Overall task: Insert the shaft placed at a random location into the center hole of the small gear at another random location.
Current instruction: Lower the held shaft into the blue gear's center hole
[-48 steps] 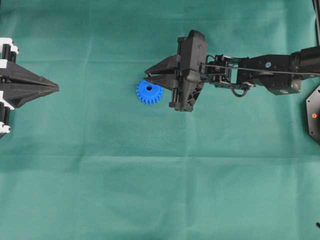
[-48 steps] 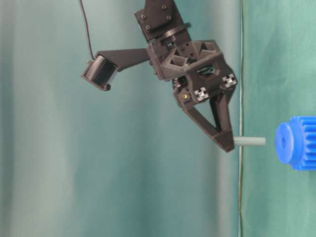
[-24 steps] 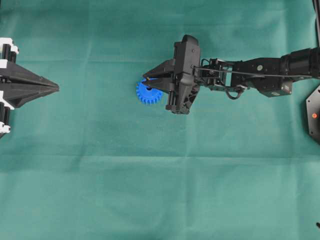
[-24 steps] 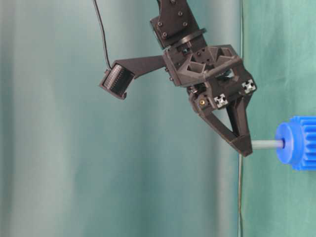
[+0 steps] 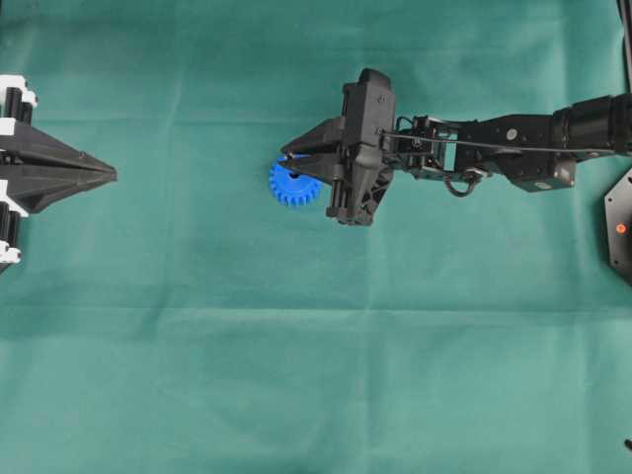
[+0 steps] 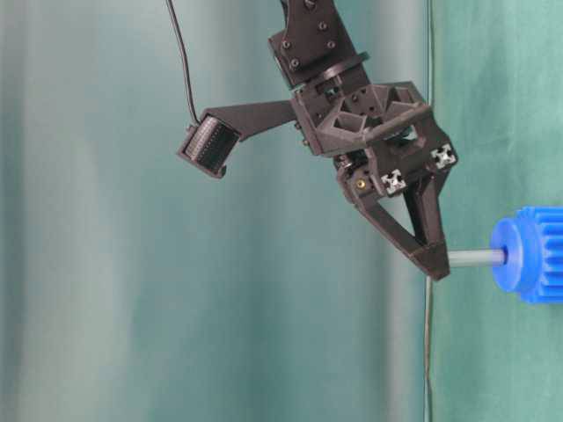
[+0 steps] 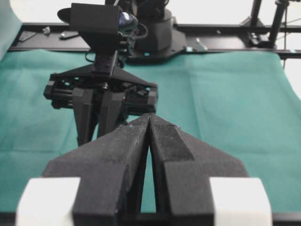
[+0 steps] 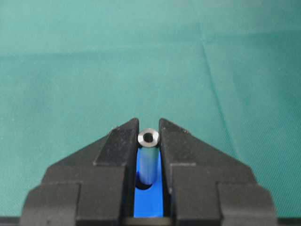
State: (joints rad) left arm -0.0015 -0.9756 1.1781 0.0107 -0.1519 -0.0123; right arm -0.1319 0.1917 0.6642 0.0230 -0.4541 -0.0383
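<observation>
The right arm is stretched in from the right edge of the overhead view, wrist bent down, so that the right gripper [image 5: 288, 158] is held directly over the small gear [image 5: 293, 185] on the green cloth [image 5: 296, 375]. Its two fingers [image 8: 115, 141] are clamped on the shaft [image 8: 148, 157], which is seen end-on from the wrist camera with blue showing beneath it. In the table-level view the shaft [image 6: 475, 258] is met by the gear's hub [image 6: 508, 255], its tip at the mouth of the center hole. It is not yet in, and the hole itself is partly seen in the right wrist view. The gear is cut off by the frame edge in the table-level view. The left gripper [image 5: 111, 174] is parked at the left edge, well apart from the gear, its fingers pressed together on nothing.
</observation>
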